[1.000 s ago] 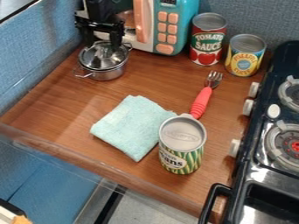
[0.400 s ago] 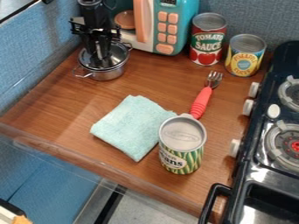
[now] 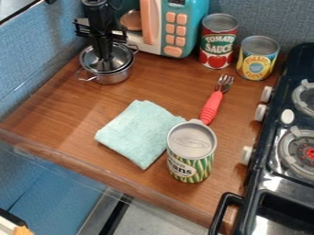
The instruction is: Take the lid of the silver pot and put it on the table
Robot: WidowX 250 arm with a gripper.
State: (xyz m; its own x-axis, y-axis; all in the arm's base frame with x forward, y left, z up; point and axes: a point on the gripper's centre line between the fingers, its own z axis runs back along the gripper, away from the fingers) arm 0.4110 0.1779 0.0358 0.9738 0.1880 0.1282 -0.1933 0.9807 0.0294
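The black gripper hangs pointing down at the upper left, its two fingers drawn together on the middle of the lid, where they hide the knob. Under them the shiny round lid lies over the mouth of the silver pot, sitting slightly toward the pot's left side. The pot stands on the wooden table near the blue wall.
A toy microwave stands right behind the pot. Farther right are a tomato can, a pineapple can, a red-handled fork and the stove. A folded cloth and beans can lie nearer the front.
First the gripper came forward over the lid with its fingers a little apart. Since then its fingers have come together on the lid, and the lid has shifted slightly left.
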